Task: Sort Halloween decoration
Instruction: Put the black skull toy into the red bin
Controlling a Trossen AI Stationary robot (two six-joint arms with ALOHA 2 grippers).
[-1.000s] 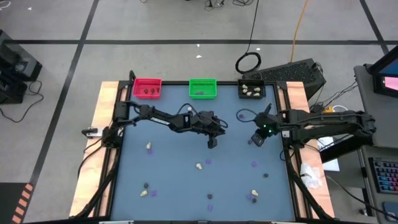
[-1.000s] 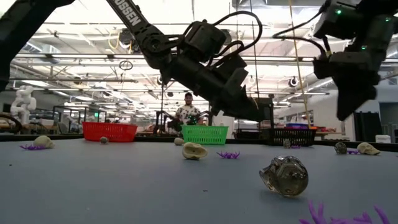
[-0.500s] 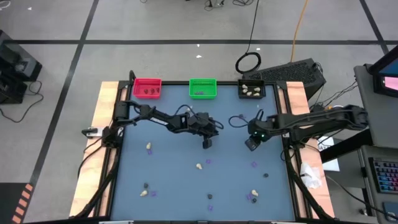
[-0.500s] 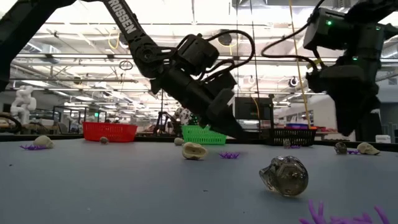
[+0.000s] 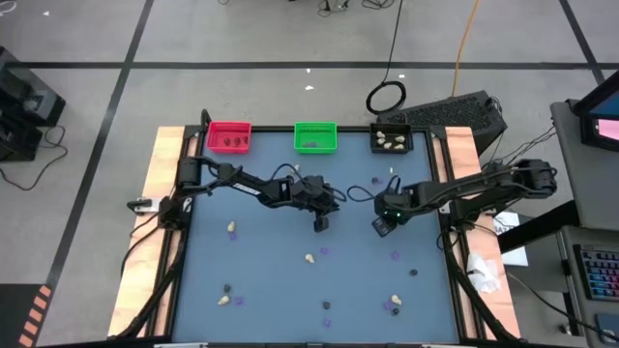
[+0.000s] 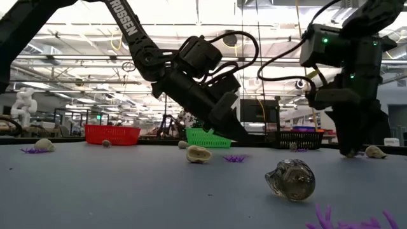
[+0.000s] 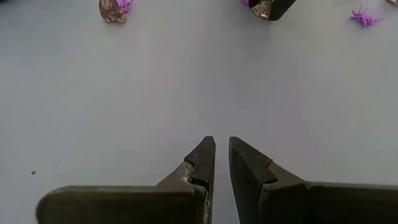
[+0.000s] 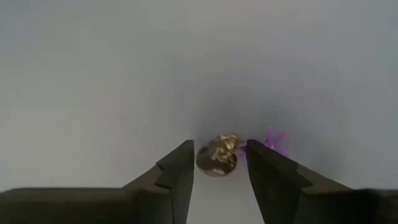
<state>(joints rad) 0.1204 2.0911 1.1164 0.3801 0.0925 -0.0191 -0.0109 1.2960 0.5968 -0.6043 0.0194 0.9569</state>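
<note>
Your right tool (image 8: 217, 163) is down at the desk (image 5: 271, 271) with its fingers parted about as wide as the trinket between them: a dark, glossy, knobbly lump (image 8: 217, 155) sits squarely in the gap, clear of both fingers so far as the right wrist view shows, so nothing is gripped yet. The lump lies dead ahead on the tool's centre line; it is roundish with no clear long axis, so the approach angle should matter little. What matters more is the flat, spiky purple bit (image 8: 275, 139) lying just beside the lump, behind one finger, where a closing finger could drag it along. Your left tool (image 7: 222, 160) hovers over bare desk near the middle, its fingers nearly together with only a thin slit between them and nothing held. The rest of the decorations lie scattered over both halves of the matte blue-grey surface: smooth cream lumps (image 5: 309, 258), dark lumps (image 5: 413, 273) and more purple bits (image 5: 395, 256). The red bin (image 5: 229, 136), green bin (image 5: 315, 136) and black bin (image 5: 391, 140) line the far edge, the right arm being nearer the black one.
</note>
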